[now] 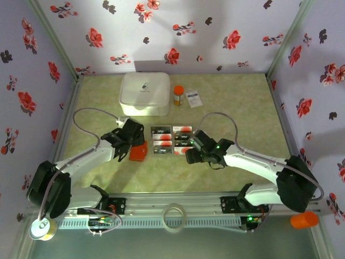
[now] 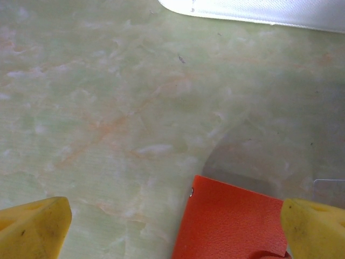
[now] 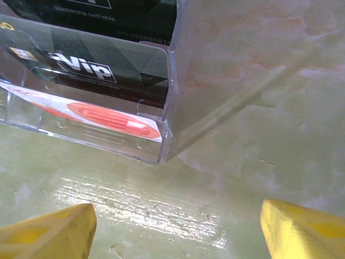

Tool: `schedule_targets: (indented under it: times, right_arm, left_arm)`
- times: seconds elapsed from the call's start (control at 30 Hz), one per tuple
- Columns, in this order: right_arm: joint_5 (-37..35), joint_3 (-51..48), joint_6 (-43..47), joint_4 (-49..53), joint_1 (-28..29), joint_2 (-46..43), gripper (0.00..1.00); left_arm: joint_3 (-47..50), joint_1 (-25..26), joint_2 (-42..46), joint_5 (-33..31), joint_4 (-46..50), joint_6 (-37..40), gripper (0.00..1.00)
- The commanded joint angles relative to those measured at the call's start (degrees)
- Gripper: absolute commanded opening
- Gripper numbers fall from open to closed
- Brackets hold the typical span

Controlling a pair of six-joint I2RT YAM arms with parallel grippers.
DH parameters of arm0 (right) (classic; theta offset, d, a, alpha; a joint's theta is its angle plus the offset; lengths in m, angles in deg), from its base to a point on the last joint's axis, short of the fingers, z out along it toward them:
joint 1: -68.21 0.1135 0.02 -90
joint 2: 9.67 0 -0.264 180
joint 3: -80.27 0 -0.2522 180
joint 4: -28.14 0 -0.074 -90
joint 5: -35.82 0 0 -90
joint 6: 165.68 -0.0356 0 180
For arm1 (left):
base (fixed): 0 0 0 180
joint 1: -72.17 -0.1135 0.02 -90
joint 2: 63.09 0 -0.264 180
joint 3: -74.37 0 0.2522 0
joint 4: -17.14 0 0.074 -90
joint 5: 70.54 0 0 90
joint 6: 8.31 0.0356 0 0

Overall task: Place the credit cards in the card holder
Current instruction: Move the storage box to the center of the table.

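Your L gripper, jaws wide, straddles orange card holder, ungripped; R gripper, open & empty, faces credit cards.

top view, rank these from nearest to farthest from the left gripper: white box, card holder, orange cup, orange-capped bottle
From the left gripper:
1. card holder, right at its fingertips
2. white box, behind it, toward the back wall
3. orange-capped bottle, at the back, just right of the box
4. orange cup, at the near-right corner

leathery card holder, glossy table
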Motion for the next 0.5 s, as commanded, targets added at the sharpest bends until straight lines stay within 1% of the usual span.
schedule_targets:
  times: [0.0,0.3,0.47]
  right_arm:
    - [-2.0,-0.5,-1.4,-1.8,0.4,1.6,0.81]
    - [-4.3,-0.1,-1.3,-2.8,0.4,5.6,0.81]
    - [-6.9,0.2,-1.6,-2.2,0.4,7.5,0.81]
  left_arm:
    - [-0.1,1.1,-1.6,-1.7,-1.3,-1.2,1.00]
    - [-1.0,3.5,-5.8,-1.7,-3.2,-1.4,1.00]
    - [-2.0,4.6,-8.1,-1.7,-3.9,-1.8,1.00]
